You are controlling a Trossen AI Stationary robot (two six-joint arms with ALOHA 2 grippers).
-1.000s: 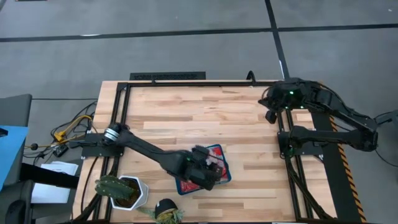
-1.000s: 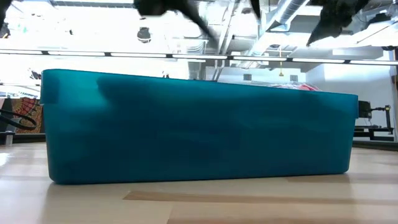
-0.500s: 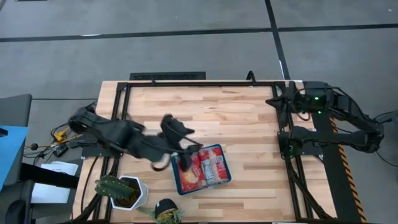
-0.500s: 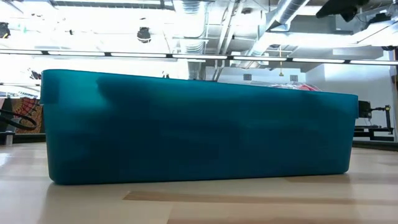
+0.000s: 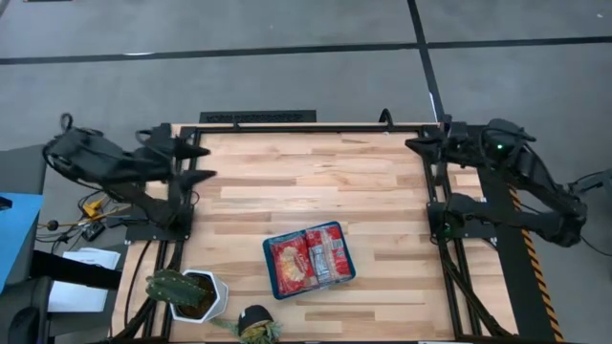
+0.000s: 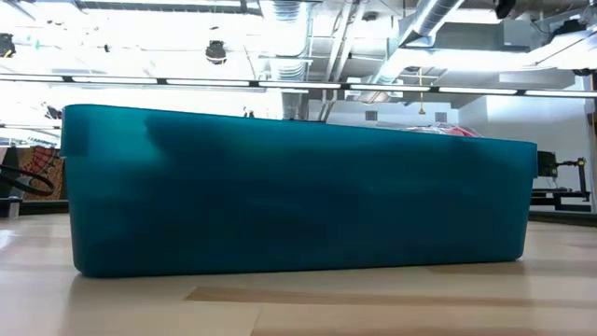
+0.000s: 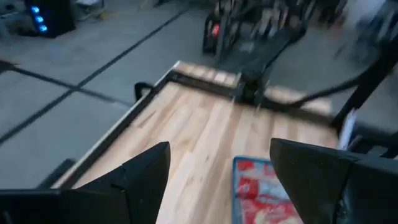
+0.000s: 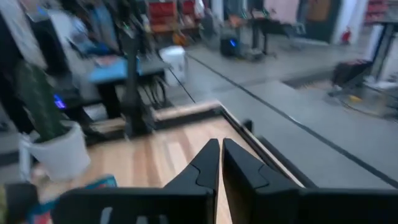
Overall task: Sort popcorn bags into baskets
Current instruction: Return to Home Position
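Note:
The teal tray [image 5: 269,268] sits on the wooden table toward its near edge. Several red popcorn bags [image 5: 308,258] lie flat inside it. In the low view the tray's wall [image 6: 298,196] fills the picture, and one red bag [image 6: 450,130] peeks over the rim. My left gripper [image 5: 195,163] is open at the table's left edge, far from the tray. Its wrist view shows the wide-apart fingers [image 7: 217,180] and the bags [image 7: 258,193] beyond them. My right gripper [image 5: 417,146] is shut at the far right corner, fingers together [image 8: 221,155].
A white pot with a cactus [image 5: 191,292] and a second small plant [image 5: 256,327] stand at the near left corner, close to the tray. Black frame rails [image 5: 258,118] run along the table's far, left and right edges. Bare wood [image 5: 316,177] stretches between the two arms.
My left gripper has drawn back from over the tray across the table toward the left edge and far side. The bags, covered by it before, now lie in plain view in the tray. My right arm has shifted a little toward the far right corner. The tray has stayed put.

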